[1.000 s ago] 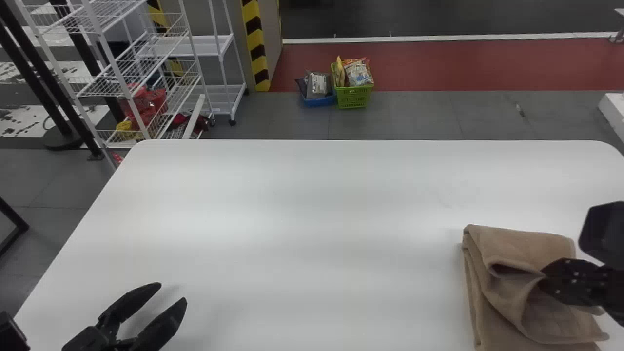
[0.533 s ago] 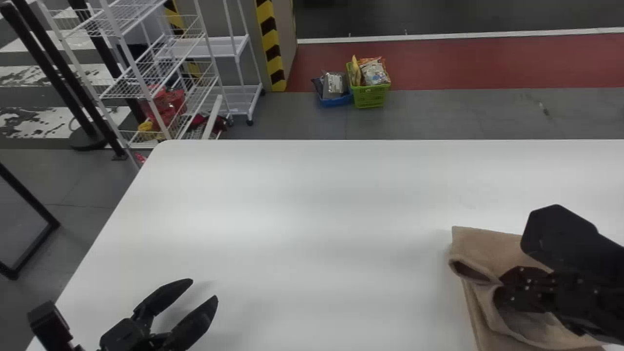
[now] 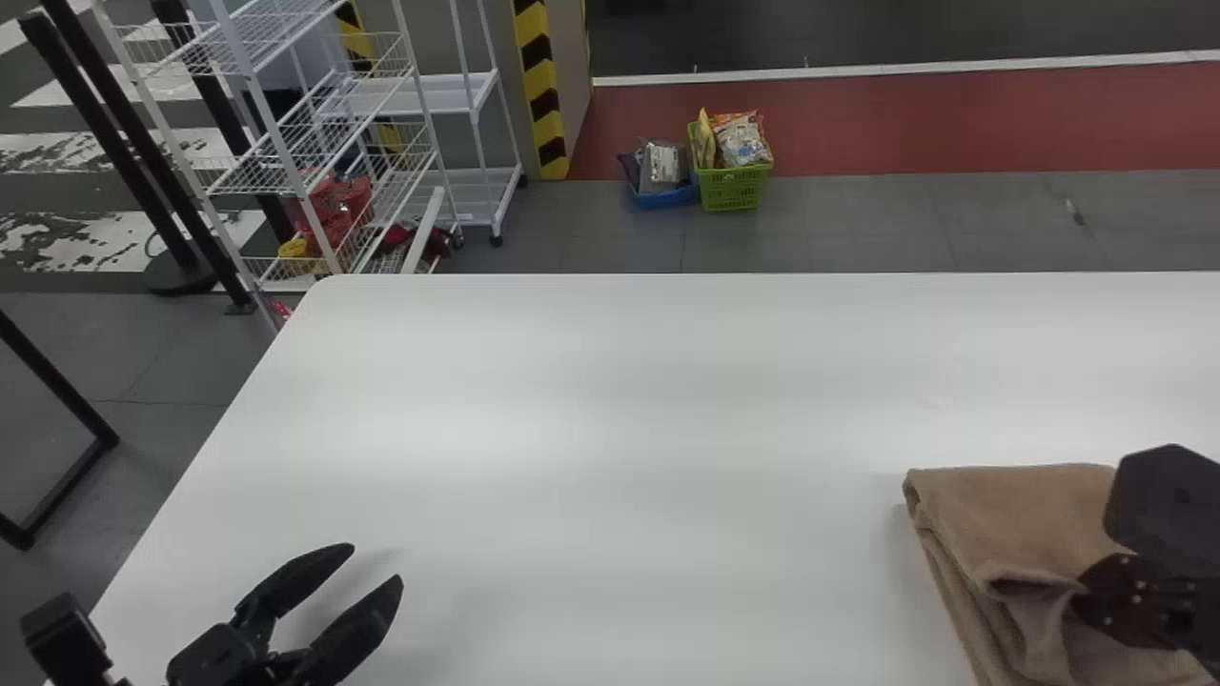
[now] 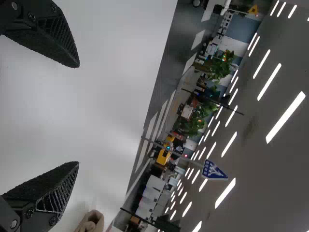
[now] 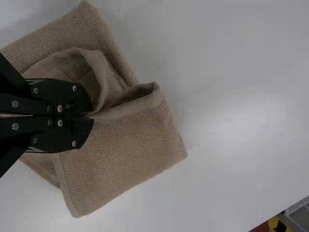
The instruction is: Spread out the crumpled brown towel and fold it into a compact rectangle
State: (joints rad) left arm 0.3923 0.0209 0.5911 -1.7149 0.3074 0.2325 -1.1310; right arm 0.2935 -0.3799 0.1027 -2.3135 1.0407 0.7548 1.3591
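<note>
The brown towel [image 3: 1025, 514] lies folded in layers at the right of the table, its upper layer puckered into a raised fold. On that fold my right gripper [image 3: 1087, 595] is closed from the right side. Seen from the right wrist, the gripper [image 5: 91, 117] has both fingers together, pinching the cloth of the towel [image 5: 130, 145]. Far to the left, my left gripper [image 3: 376, 562] is spread above bare table near the front. The left wrist view shows the gripper [image 4: 78, 115] with a wide gap and nothing between, and a bit of towel [image 4: 91, 222] beyond.
The white table [image 3: 610, 400] extends between the two grippers. Past its far edge, a green basket [image 3: 732, 189] and a blue basket [image 3: 667, 197] stand on the floor. A white wire rack [image 3: 319, 143] is behind the table's left corner.
The head view has shifted, moving the scene sideways. Against the towel, the right gripper first went left over it, then back right, and the towel's upper layer changed shape. The left gripper stays spread.
</note>
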